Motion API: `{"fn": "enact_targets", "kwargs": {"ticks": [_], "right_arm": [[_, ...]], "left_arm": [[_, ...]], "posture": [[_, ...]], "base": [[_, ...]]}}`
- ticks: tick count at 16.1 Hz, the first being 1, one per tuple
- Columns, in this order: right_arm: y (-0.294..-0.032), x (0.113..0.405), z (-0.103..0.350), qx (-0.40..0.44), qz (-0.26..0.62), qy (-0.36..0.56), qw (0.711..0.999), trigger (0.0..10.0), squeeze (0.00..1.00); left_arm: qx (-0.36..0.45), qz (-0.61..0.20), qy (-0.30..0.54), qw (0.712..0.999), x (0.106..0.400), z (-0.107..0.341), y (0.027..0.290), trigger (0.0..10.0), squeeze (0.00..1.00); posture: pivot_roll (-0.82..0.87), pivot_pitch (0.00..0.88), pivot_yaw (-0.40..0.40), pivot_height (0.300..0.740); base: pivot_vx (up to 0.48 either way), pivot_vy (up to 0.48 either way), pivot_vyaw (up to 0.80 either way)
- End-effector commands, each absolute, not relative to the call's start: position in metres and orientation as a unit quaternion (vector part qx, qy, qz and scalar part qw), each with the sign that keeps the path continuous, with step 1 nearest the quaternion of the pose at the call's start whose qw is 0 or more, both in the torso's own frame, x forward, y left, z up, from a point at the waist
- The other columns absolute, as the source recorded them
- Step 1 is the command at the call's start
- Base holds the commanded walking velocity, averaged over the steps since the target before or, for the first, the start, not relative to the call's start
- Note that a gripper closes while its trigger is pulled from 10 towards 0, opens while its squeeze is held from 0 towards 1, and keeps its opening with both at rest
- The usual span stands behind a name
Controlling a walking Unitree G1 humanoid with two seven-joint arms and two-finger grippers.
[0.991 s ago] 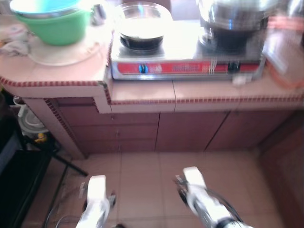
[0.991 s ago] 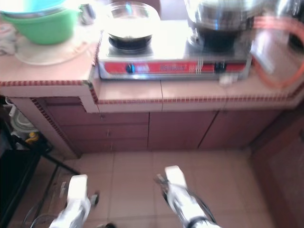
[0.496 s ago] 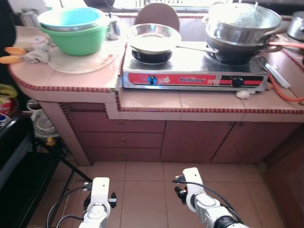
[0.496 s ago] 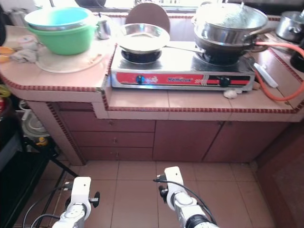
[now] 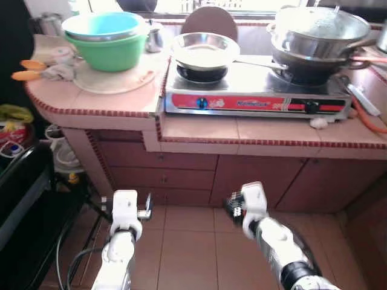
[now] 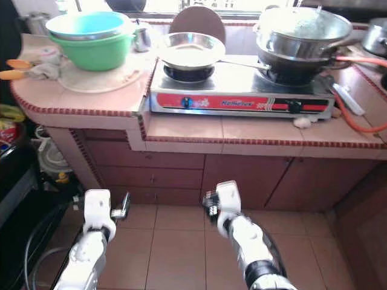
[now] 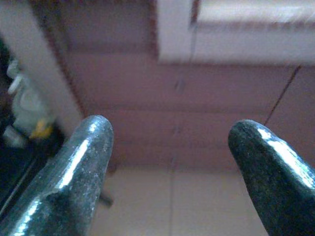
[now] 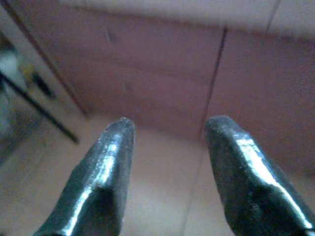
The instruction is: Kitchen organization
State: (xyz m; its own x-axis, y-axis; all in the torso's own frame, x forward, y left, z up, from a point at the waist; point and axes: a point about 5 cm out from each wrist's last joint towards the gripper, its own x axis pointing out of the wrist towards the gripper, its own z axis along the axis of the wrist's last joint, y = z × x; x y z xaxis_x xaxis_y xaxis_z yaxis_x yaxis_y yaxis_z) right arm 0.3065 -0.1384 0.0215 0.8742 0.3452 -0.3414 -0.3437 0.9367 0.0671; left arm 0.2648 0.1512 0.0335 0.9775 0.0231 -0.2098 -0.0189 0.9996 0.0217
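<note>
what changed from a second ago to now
Both arms have come up: the left pincer and the right pincer now sit level with the cabinet fronts instead of low over the floor tiles. Both are open and hold nothing. The camera shifted and its blur cleared. On the counter, the green bowl, the steel pan and the stove stayed put.

Bowls [image 5: 104, 39] left — stove [image 5: 257, 90] right

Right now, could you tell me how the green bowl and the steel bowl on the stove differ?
The green bowl is plastic-looking and deep, with a blue bowl nested in it; it sits on the counter. The steel bowl is shallow, shiny, empty, on the stove burner. Both stand upright.
</note>
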Motion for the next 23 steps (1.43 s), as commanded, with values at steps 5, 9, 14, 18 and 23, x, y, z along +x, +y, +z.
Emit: {"fn": "enact_targets", "kwargs": {"ticks": [5, 9, 14, 18, 23], "right_arm": [[-0.160, 0.296, 0.057, -0.018, 0.181, 0.085, 0.980, 10.0, 0.00], [-0.175, 0.269, 0.061, -0.018, 0.142, 0.085, 0.986, 10.0, 0.00], [-0.180, 0.257, 0.074, -0.024, 0.091, 0.062, 0.994, 10.0, 0.00], [-0.181, 0.256, 0.083, -0.029, 0.072, 0.056, 0.995, 10.0, 0.00], [-0.182, 0.267, 0.088, -0.037, 0.050, 0.063, 0.996, 10.0, 0.00]], "left_arm": [[0.024, -0.036, 0.127, 0.991, 0.220, 0.058, 0.161, 10.0, 0.00], [0.093, -0.044, 0.115, 0.988, 0.205, 0.079, 0.167, 10.0, 0.00], [0.117, -0.066, 0.092, 0.987, 0.221, 0.091, 0.157, 10.0, 0.00], [0.105, -0.083, 0.061, 0.989, 0.235, 0.100, 0.141, 10.0, 0.00], [0.090, -0.116, 0.052, 0.988, 0.249, 0.103, 0.128, 10.0, 0.00]], "posture": [[-0.05, 0.033, 0.036, 0.740], [-0.06, 0.065, 0.044, 0.740], [-0.11, 0.084, 0.100, 0.740], [-0.16, 0.085, 0.089, 0.740], [-0.19, 0.077, 0.044, 0.740]], "base": [[0.000, 0.000, 0.00], [0.000, 0.000, 0.00], [0.000, 0.000, 0.00], [0.000, 0.000, 0.00], [0.000, 0.000, 0.00]]}}
